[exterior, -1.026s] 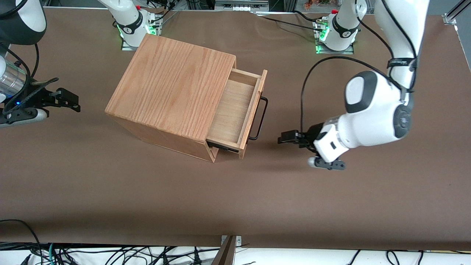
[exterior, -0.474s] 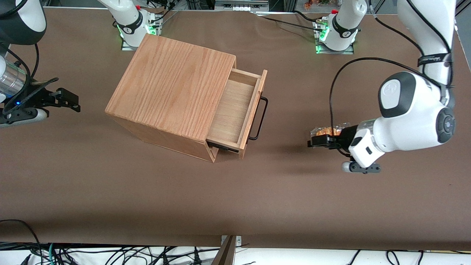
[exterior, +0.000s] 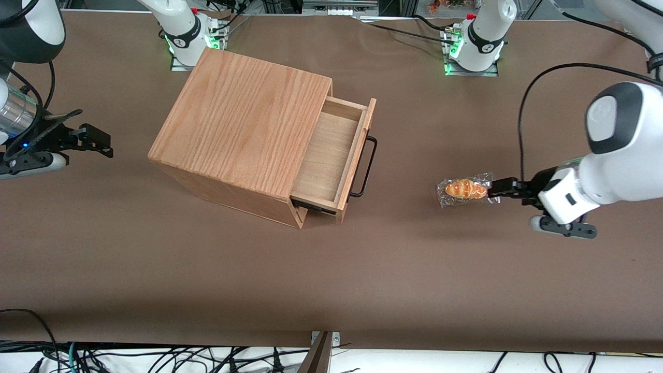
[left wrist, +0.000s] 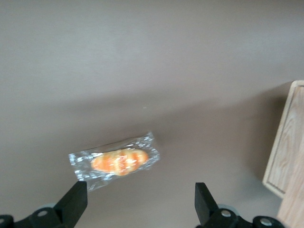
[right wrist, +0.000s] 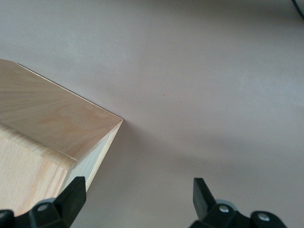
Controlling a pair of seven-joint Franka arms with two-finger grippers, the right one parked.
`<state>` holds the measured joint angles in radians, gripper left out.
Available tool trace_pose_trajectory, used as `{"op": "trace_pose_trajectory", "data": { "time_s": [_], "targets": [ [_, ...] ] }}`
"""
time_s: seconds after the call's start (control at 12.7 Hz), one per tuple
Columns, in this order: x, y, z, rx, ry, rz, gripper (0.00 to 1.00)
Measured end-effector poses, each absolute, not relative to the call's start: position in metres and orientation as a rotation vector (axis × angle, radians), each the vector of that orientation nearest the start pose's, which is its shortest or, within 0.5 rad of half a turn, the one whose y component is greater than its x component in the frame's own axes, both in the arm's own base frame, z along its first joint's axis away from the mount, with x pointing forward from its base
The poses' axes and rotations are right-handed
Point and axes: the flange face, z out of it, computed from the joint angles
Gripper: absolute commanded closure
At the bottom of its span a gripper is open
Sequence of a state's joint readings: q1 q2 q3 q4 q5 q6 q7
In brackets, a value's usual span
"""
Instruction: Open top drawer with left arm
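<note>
Top drawer (exterior: pixel 331 155): pulled well out of the oak cabinet (exterior: pixel 238 129), handle free, opening seemingly done; left arm's end effector (exterior: pixel 496 189), fingers apart and empty, has withdrawn toward the working arm's end of the worktop (exterior: pixel 207 269), uncovering a wrapped bread roll (exterior: pixel 463 189).

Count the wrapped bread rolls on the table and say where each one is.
1. The roll lies on the table in front of the open top drawer, apart from it. The open gripper is beside it, empty. None shows inside the drawer.
</note>
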<state>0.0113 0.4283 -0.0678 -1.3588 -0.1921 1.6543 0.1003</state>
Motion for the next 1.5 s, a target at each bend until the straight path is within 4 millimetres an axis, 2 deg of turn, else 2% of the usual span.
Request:
{"op": "trace_pose_trajectory", "data": {
  "time_s": [0.16,0.39,0.47,0.55,0.71,0.95,1.11,1.26,1.5],
  "targets": [
    [0.667,-0.009,0.484,-3.282,0.221,0.18,0.0],
    [0.653,0.045,0.518,-3.236,0.24,0.126,0.0],
    [0.646,0.06,0.531,-3.236,0.238,0.107,0.0],
    [0.638,0.068,0.545,-3.234,0.239,0.094,0.0],
    [0.621,0.06,0.572,-3.205,0.265,0.083,0.0],
    [0.588,0.015,0.606,-3.141,0.37,0.06,0.0],
    [0.571,-0.003,0.622,-3.133,0.386,0.043,0.0],
    [0.565,-0.004,0.626,-3.141,0.287,0.042,0.0],
    [0.564,-0.012,0.614,-3.147,0.205,0.079,0.0]
  ]
}}
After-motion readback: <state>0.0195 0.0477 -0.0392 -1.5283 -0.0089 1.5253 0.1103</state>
